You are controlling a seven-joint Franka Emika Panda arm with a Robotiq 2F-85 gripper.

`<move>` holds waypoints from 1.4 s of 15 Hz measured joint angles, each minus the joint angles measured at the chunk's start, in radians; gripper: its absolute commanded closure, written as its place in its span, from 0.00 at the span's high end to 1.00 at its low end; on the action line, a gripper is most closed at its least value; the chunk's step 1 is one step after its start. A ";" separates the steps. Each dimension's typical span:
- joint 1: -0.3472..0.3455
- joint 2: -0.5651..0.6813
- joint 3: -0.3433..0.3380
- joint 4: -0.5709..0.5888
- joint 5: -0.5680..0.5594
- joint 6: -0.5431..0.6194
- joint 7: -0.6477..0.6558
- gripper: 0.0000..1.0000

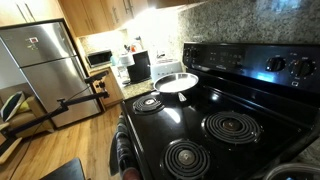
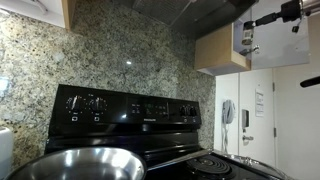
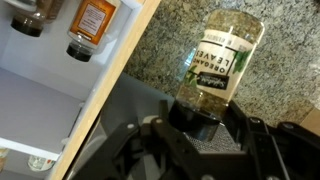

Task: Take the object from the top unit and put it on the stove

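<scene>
A black glass stove [image 1: 195, 128] lies low, well below a wooden wall cabinet [image 3: 112, 85]. Just beside the cabinet, outside its shelves, the gripper [image 3: 205, 135] pinches a herb jar [image 3: 218, 55] by one end. The jar's long axis points down from the grip.

Black hand [image 3: 205, 122], angular links, possibly mesh-textured pad
</scene>
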 measured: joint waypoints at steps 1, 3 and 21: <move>0.001 0.000 0.000 -0.010 0.000 0.001 0.000 0.32; 0.001 0.002 0.002 -0.036 0.000 0.005 0.000 0.32; 0.119 0.007 0.086 -0.184 -0.044 -0.037 -0.002 0.32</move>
